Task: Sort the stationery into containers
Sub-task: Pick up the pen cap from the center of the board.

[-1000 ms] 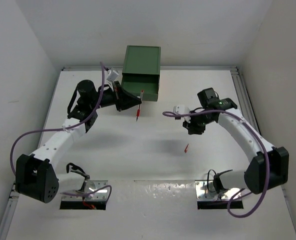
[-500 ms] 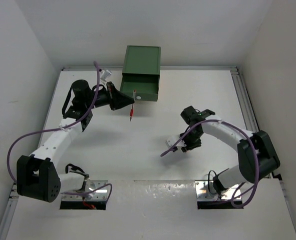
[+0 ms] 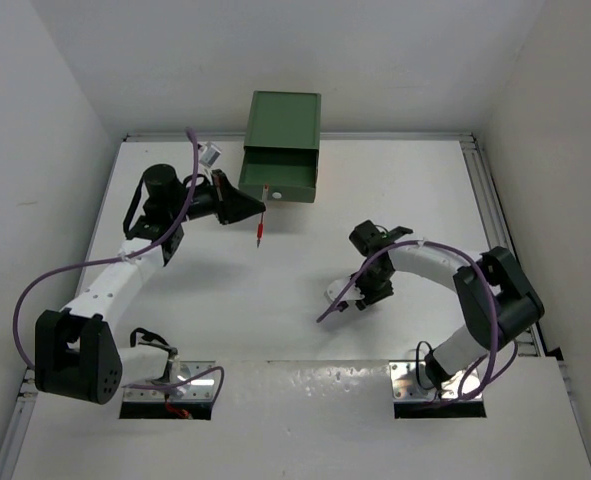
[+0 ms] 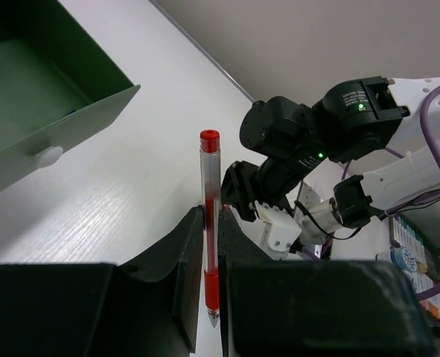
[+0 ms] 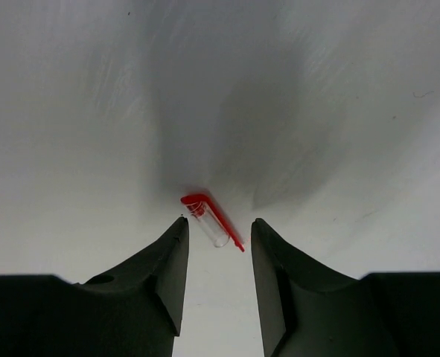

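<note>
The red pen (image 4: 210,171) is clamped in the left gripper (image 4: 211,223) near the pulled-out green drawer (image 4: 63,134), presumably for dropping in, while a red cap (image 5: 207,217) on the table (image 5: 93,111) is straddled by the right gripper (image 5: 220,223), partly open, apparently for pickup.

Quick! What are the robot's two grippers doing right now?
Left gripper: closed, holding the red pen.
Right gripper: open, holding nothing, right by a small red cap.

White arms (image 3: 110,285) with black joints (image 3: 70,355), purple cables (image 3: 337,302), black fingers (image 5: 160,275).
</note>
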Available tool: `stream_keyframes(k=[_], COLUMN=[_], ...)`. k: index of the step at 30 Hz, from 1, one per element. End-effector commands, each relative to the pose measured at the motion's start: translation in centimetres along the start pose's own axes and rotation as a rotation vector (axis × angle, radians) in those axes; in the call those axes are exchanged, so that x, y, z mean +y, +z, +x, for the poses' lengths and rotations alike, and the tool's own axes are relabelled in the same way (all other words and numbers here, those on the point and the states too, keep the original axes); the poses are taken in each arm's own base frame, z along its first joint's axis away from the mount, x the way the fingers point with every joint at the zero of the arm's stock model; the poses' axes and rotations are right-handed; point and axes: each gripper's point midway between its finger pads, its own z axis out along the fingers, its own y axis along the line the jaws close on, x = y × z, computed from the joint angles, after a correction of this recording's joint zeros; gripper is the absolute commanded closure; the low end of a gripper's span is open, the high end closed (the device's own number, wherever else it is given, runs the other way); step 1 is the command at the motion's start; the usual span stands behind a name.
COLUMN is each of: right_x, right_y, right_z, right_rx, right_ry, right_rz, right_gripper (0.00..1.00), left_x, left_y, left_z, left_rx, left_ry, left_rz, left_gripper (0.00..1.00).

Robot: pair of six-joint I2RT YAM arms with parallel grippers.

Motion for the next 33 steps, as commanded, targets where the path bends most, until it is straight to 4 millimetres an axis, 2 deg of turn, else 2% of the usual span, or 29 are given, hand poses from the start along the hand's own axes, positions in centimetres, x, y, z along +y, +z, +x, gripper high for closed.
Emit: stream_keyframes(k=[1, 13, 16, 18, 21, 22, 23, 24, 25, 27, 28, 29, 30, 31, 32, 33], right_x=[-0.9, 0.9, 1.3, 1.4, 0.1, 0.5, -0.8, -0.9, -2.7, -3.9, -5.9, -6.9, -7.5, -9.3, -10.0, -11.2], right_y=[0.5, 2.3, 2.6, 2.7, 1.7, 1.8, 0.8, 0.1, -1.2, -3.2, -5.2, -6.8, -8.0, -10.7, -12.4, -14.5], right_z=[-0.2, 0.6, 0.6, 0.3, -0.6, -0.9, -1.6, -2.1, -3.4, -4.8, -6.5, -7.0, -7.9, -9.1, -10.0, -10.8], right_rx=[0.004, 0.030, 0.032, 0.035, 0.006, -0.004, -0.022, -0.040, -0.093, -0.160, -0.238, -0.284, -0.339, -0.437, -0.511, -0.581], right_ry=[-0.043, -0.098, -0.093, -0.093, -0.039, -0.014, 0.007, 0.087, 0.122, 0.266, 0.301, 0.352, 0.475, 0.528, 0.665, 0.714], right_rz=[0.012, -0.056, -0.071, -0.081, -0.046, -0.059, -0.024, -0.020, 0.028, 0.066, 0.117, 0.156, 0.167, 0.211, 0.221, 0.246], right_gripper=[0.62, 0.69, 0.75, 0.83, 0.93, 0.96, 0.99, 1.00, 1.00, 1.00, 1.00, 1.00, 1.00, 1.00, 1.00, 1.00], left_x=[-0.6, 0.5, 0.7, 0.6, 0.4, 0.3, 0.1, 0.0, -0.3, -0.7, -1.1, -1.3, -1.5, -2.0, -2.2, -3.2], left_y=[-0.6, -1.0, -1.1, -1.1, -1.1, -1.1, -1.2, -1.3, -1.5, -1.9, -2.2, -2.4, -2.7, -3.0, -3.3, -3.7], left_z=[-1.1, -1.1, -1.0, -1.1, -1.6, -1.7, -2.0, -2.3, -2.9, -3.9, -4.4, -4.7, -5.5, -6.0, -6.2, -7.1], left_rx=[-0.035, -0.040, -0.043, -0.048, -0.067, -0.071, -0.081, -0.092, -0.113, -0.151, -0.170, -0.184, -0.215, -0.237, -0.257, -0.299], left_ry=[0.033, 0.019, 0.010, 0.007, 0.006, 0.006, 0.014, 0.019, 0.026, 0.032, 0.039, 0.039, 0.032, 0.032, 0.033, 0.041], left_rz=[0.006, -0.018, -0.023, -0.020, -0.015, -0.013, -0.012, -0.014, -0.013, -0.010, -0.011, -0.011, -0.010, -0.004, -0.001, 0.014], left_gripper=[1.00, 1.00, 1.00, 1.00, 1.00, 1.00, 1.00, 1.00, 1.00, 1.00, 1.00, 1.00, 1.00, 1.00, 1.00, 1.00])
